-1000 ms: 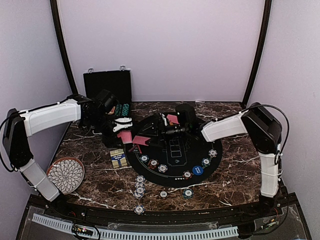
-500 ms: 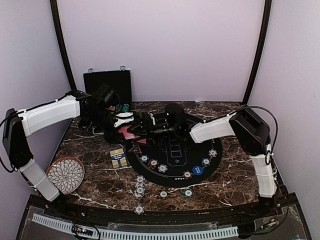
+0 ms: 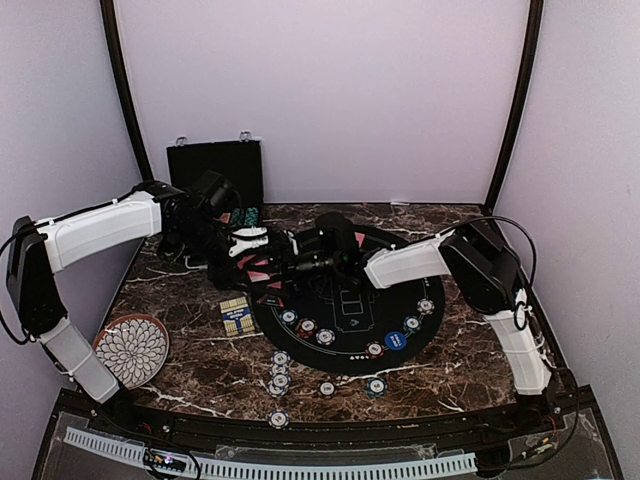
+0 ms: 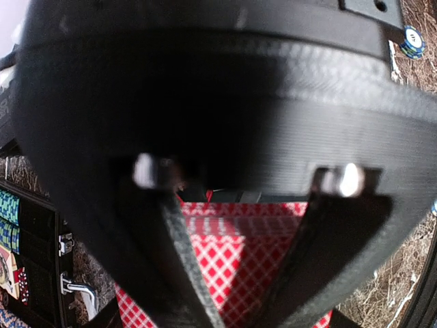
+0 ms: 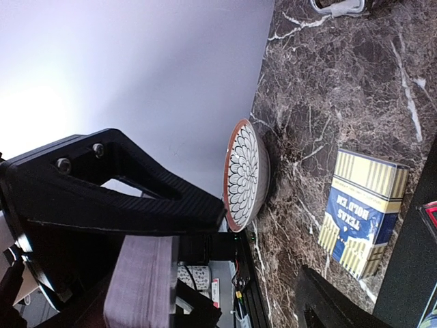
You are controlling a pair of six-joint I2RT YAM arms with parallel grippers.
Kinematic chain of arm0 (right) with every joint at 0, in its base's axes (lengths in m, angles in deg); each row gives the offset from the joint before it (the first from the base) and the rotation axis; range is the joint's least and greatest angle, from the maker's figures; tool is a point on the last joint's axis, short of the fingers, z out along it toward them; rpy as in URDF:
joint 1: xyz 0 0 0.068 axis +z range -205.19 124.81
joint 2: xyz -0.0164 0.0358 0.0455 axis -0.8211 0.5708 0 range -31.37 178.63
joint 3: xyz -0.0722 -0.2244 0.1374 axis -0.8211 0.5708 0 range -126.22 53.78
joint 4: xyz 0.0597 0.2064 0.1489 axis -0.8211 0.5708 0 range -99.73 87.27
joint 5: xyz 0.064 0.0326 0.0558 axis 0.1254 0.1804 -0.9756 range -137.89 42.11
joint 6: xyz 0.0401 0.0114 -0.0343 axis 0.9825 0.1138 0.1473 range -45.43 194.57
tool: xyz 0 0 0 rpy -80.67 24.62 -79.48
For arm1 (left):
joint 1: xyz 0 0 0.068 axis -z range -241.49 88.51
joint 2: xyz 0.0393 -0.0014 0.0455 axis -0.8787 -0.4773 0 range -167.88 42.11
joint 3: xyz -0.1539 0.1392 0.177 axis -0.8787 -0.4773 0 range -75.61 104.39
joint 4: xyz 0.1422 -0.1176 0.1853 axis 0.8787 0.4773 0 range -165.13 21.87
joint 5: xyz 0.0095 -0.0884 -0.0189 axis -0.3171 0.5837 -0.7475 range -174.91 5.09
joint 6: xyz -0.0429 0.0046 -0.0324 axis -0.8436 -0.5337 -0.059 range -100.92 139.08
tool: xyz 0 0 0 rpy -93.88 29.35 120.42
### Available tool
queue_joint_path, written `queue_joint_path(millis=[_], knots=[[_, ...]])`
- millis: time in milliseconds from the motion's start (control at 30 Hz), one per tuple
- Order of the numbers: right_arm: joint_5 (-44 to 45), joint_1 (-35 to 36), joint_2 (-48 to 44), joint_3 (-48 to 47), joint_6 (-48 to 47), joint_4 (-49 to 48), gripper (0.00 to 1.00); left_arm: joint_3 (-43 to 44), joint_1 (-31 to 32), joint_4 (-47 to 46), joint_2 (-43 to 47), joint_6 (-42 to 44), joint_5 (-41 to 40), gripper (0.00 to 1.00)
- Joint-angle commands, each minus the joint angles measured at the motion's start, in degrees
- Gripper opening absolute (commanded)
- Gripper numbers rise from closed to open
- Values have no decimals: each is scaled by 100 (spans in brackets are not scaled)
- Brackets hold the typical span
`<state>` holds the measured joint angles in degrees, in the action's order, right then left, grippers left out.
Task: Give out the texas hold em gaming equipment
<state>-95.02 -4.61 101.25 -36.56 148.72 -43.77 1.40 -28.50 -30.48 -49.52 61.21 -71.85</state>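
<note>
The left gripper was clamped on the red-backed cards, holding them above the left edge of the round black mat. The right gripper reached in beside it with fingers apart and the pack's edge between them, so the step looked like drawing a card from the held pack. Next, those fingers would need to close on a single card's edge, then carry it to a spot on the mat near the chips.

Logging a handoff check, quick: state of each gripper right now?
Left gripper: shut on the red-backed cards.
Right gripper: open, holding nothing.
</note>
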Motion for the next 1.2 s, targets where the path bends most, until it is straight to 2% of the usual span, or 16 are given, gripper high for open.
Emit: queue_joint_path(millis=[0, 500, 833, 867, 1033, 1167], knots=[[-71, -18, 28, 53, -300, 284, 82, 165, 40, 95, 7, -48, 121, 5], [-58, -382, -602, 899, -701, 529, 66, 156, 35, 107, 45, -21, 39, 3], [-156, -375, -968, 1135, -133, -237, 44, -9, 35, -4, 21, 35, -136, 3], [-163, -370, -978, 1141, -100, -257, 44, -23, 38, -11, 17, 46, -172, 3], [-119, -310, -878, 1009, -197, -121, 61, -68, 38, -45, -9, 56, -209, 2], [-168, -231, -657, 831, -12, -319, 63, -55, 37, -43, -10, 41, -165, 2]])
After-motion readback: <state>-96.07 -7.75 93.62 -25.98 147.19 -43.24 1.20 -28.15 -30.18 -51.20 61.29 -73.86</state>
